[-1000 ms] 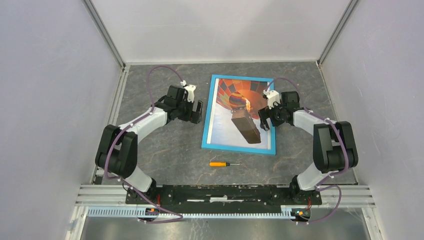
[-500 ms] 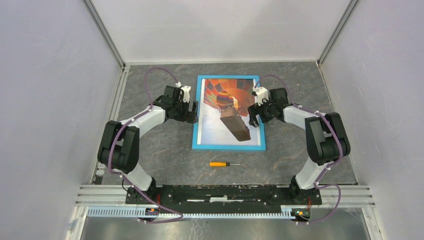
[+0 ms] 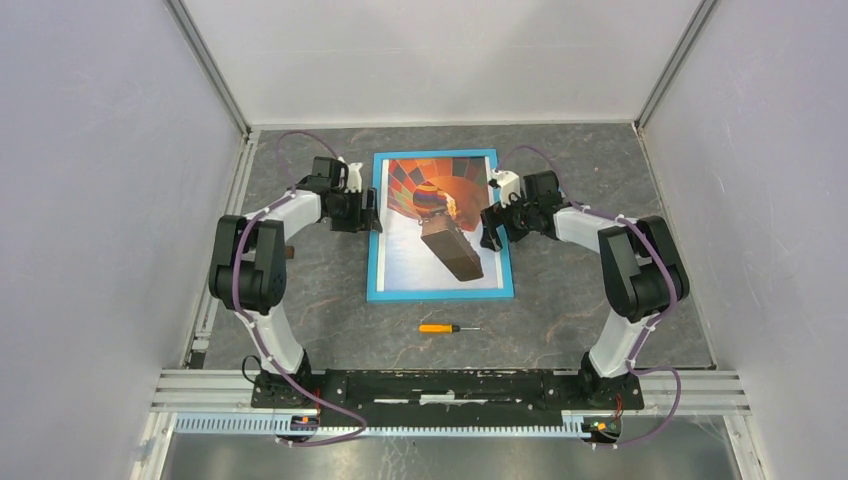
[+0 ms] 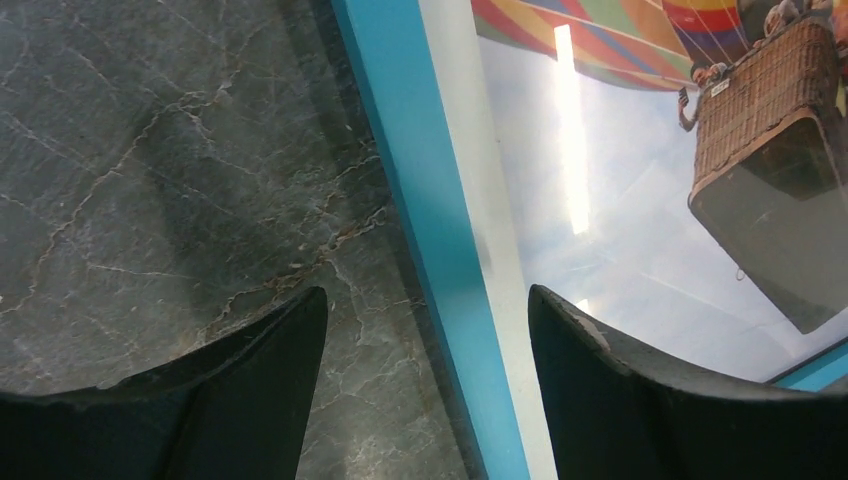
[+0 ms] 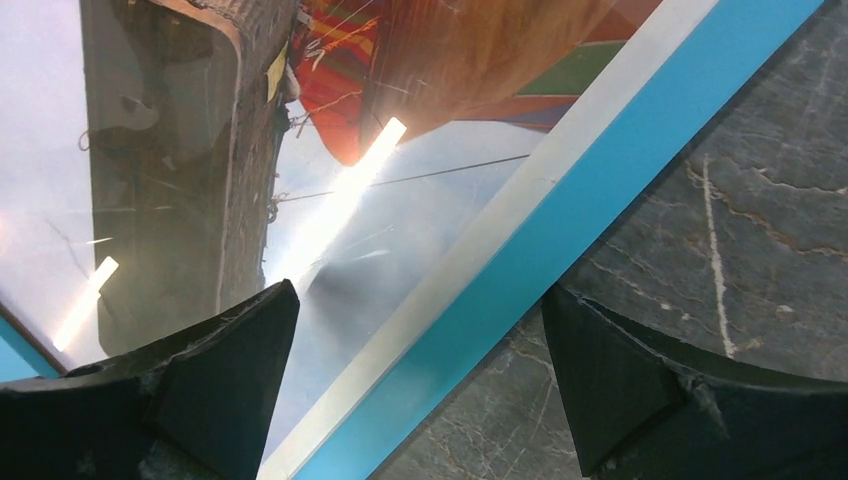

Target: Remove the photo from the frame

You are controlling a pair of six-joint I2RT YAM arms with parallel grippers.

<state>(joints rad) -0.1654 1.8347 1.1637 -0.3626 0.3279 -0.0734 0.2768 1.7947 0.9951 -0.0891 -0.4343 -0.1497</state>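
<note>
While the frame point(image 3: 441, 295) lies flat on the worktop point(image 3: 330, 290), its side edges are straddled by the left pincer point(image 4: 428, 300) and right pincer point(image 5: 420, 295), both open.

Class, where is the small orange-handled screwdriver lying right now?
Top view: the orange-handled screwdriver lies centrally on the grey table, just below the blue-bordered picture frame.

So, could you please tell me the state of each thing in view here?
frame: lying flat, face up, photo inside.
photo: in the frame, not yet removed.
left pincer: open, straddling the frame's left border.
right pincer: open, straddling the frame's right border.
screwdriver: lying loose, apart from the frame.
</note>
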